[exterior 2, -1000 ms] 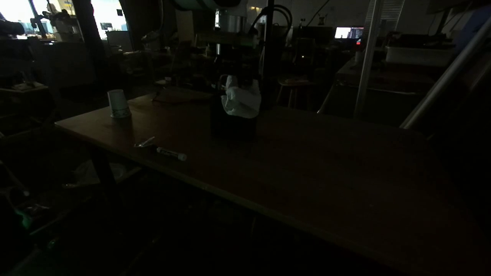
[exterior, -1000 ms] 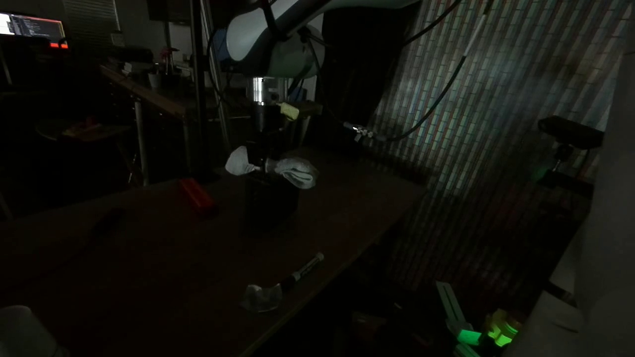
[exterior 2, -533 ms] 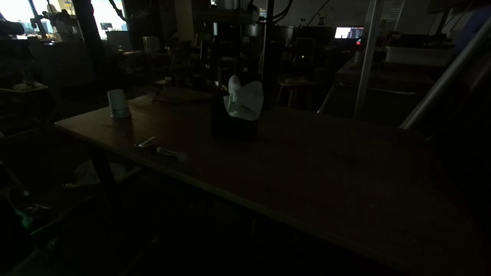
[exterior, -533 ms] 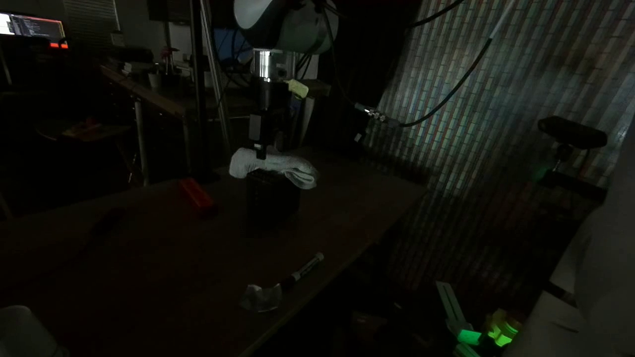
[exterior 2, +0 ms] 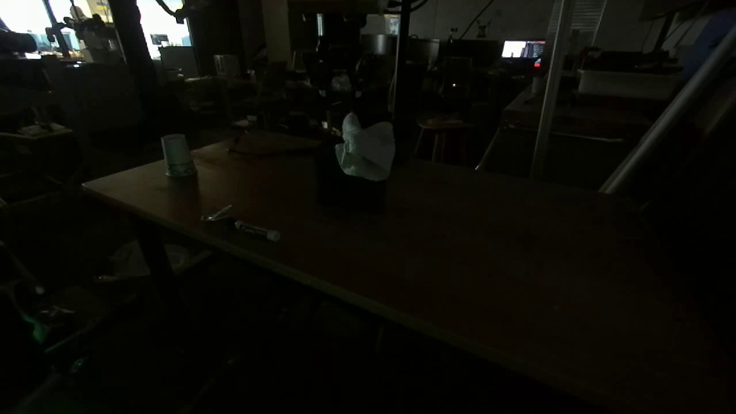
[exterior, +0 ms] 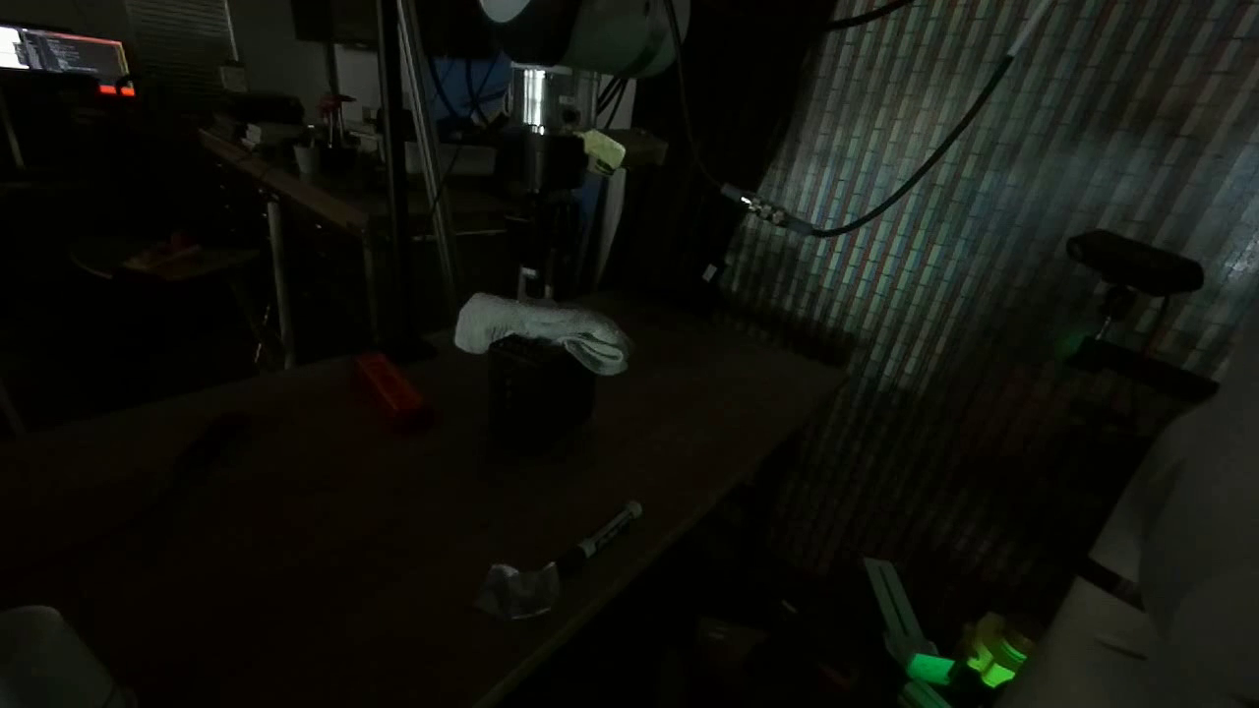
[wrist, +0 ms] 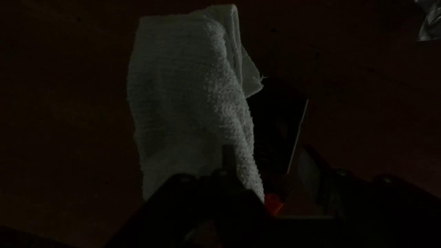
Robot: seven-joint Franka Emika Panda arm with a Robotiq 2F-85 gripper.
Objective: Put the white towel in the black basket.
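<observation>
Towel [exterior: 541,323] and basket [exterior: 541,398] show in both exterior views: the white towel lies folded across the top of the black basket, its ends hanging out past the rim. Only the wrist view looks down on them, so it alone gives the ribbed weave and a dark stretch of the basket beside the towel, closed off by a thin pale edge. It also settles the jaws of the gripper [wrist: 268,161]: they stand wide apart, the towel unclasped. One finger [wrist: 228,158] appears over the towel, the second well off past its edge; whether the first touches the towel I cannot tell. In both exterior views the gripper is a dark shape above the towel, too dim to read the gap. A red object [exterior: 391,387] lies on the table [exterior: 325,521] in an exterior view; a patch of red [wrist: 273,203] shows low in the wrist view. A marker [exterior 2: 257,231] lies beside crumpled clear wrap [exterior 2: 217,214] in both exterior views, and a pale cup [exterior 2: 179,155] stands whole in an exterior view.
</observation>
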